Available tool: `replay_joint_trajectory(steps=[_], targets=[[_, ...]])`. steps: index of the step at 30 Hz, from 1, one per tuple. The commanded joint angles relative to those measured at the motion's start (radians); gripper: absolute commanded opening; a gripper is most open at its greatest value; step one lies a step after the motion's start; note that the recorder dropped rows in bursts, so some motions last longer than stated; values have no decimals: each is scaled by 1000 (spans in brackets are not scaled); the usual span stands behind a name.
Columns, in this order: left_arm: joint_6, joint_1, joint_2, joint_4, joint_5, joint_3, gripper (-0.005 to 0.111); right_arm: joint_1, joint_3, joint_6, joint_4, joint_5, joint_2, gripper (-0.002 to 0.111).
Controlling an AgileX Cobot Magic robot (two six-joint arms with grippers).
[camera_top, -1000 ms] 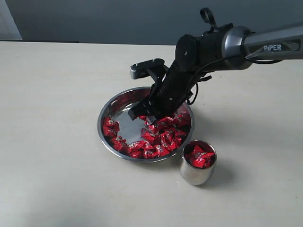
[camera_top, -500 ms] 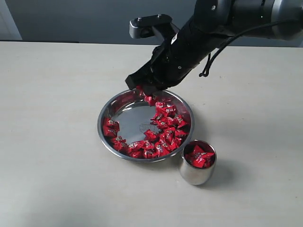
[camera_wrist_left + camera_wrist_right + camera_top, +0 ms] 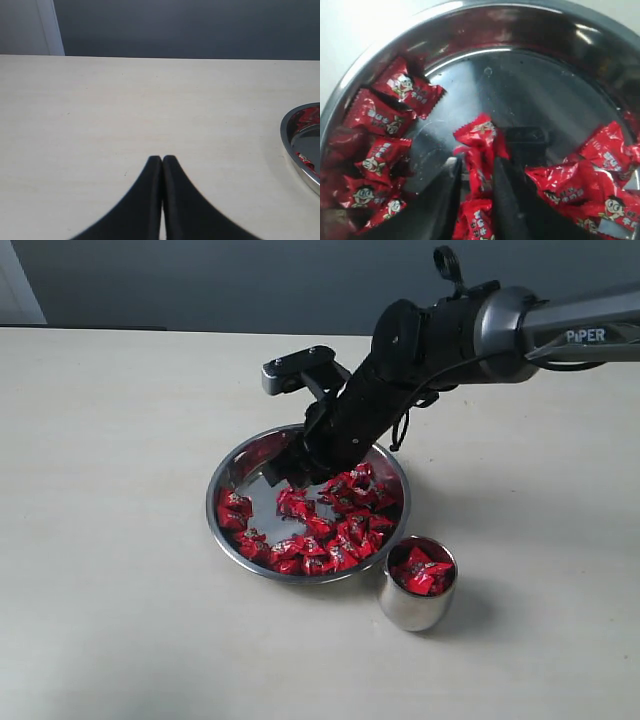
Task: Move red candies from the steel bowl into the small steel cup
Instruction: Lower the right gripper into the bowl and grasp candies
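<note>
Exterior view. The right arm, marked PIPER, entered from the upper right of the frame and sloped down toward the centre, where its right gripper dipped inside the steel bowl. The bowl sat at the middle of the pale table. The red candies lay heaped along the lower and right parts of the bowl, with a few at its left rim; the bare mirror bottom showed at upper left. The small steel cup stood upright just beside the bowl, toward the lower right of the frame, with several red wrappers showing at its mouth. A grey camera module projected from the wrist above the bowl's far rim.

Right wrist view. The two dark fingers of the right gripper were drawn close together, with only a narrow gap between them, and a single red candy was visible through that gap on the bare bottom of the bowl. Loose candies lay on either side of it.

Left wrist view. The left gripper hung over open table with its fingertips pressed together and nothing between them, well apart from the bowl, of which only a rim section appeared.
</note>
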Motion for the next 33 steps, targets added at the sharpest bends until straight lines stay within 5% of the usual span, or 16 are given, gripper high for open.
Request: replay_joint_trajectory(steps=[1, 17, 24, 33], targets=[[-2, -5, -5, 0, -4, 3, 0, -1, -3, -13, 11, -7, 22, 44], [-2, -5, -5, 0, -4, 3, 0, -1, -3, -15, 18, -10, 91, 41], [-2, -5, -5, 0, -4, 3, 0, 14, -3, -15, 41, -18, 89, -1], [-2, -5, -5, 0, -4, 3, 0, 14, -2, -15, 44, 171, -74, -1]])
